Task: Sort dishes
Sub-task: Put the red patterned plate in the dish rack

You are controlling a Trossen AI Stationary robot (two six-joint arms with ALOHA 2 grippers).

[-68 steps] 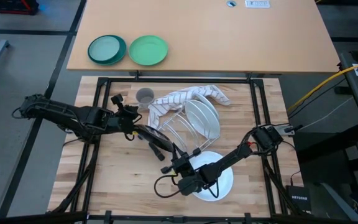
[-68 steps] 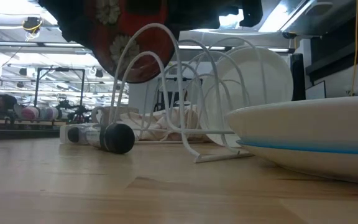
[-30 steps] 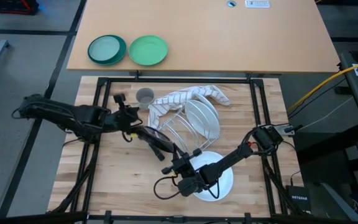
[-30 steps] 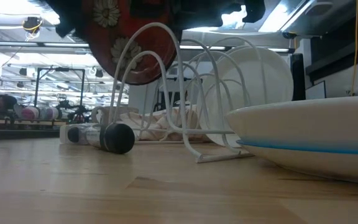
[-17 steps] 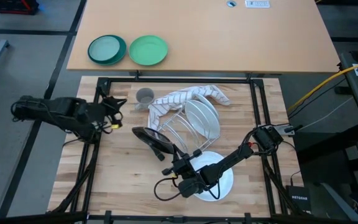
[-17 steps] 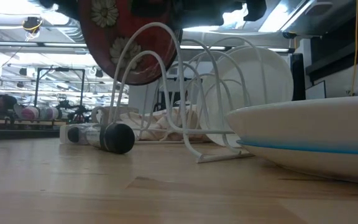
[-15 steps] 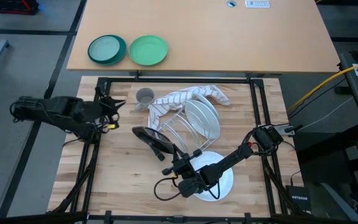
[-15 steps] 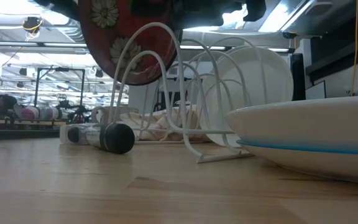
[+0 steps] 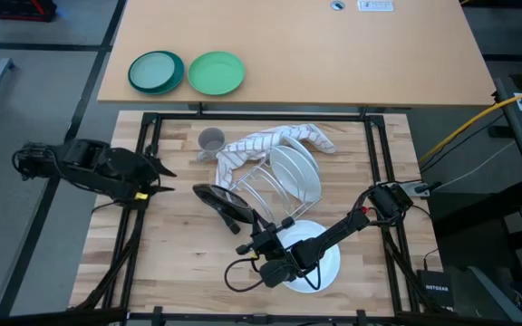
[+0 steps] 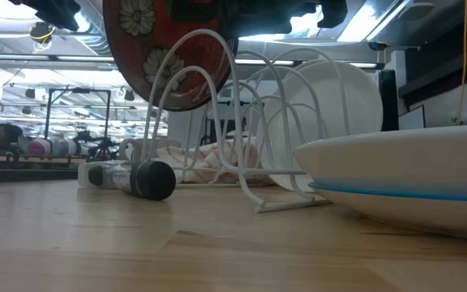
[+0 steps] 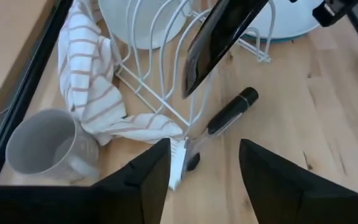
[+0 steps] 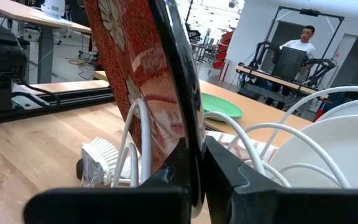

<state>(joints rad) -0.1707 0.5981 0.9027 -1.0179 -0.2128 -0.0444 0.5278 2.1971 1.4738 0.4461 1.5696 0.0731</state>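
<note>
The red-flowered plate with the black back (image 9: pixel 220 201) stands on edge at the near left end of the white wire rack (image 9: pixel 275 186), held by my right gripper (image 9: pixel 246 228); it also shows in the low view (image 10: pixel 164 49). A white plate (image 9: pixel 294 170) stands in the rack. Another white plate (image 9: pixel 320 258) lies on a light blue one (image 10: pixel 412 195) on the table, under my right arm. The grey cup (image 9: pixel 211 140) stands upright at the far left. My left gripper (image 9: pixel 157 175) is open and empty at the table's left edge. My right gripper pinches the red-flowered plate's rim (image 12: pixel 190 134) between its two fingers, one finger (image 12: pixel 160 180) on the flowered face and one on the black back. The fingers come about level from the table's near right. The plate stands on edge, tilted, clear of the table, with a rack wire across its flowered face.
A striped towel (image 9: pixel 275 140) lies behind the rack. A black-handled dish brush (image 11: pixel 222 118) lies on the table left of the rack. A teal plate (image 9: pixel 156 71) and a green plate (image 9: pixel 216 72) sit on the far tan table. A person (image 12: pixel 301 37) stands far behind.
My left gripper has drawn away from the red-flowered plate toward the table's left edge. The plate has stayed on edge at the rack's near left end in my right gripper's hold.
</note>
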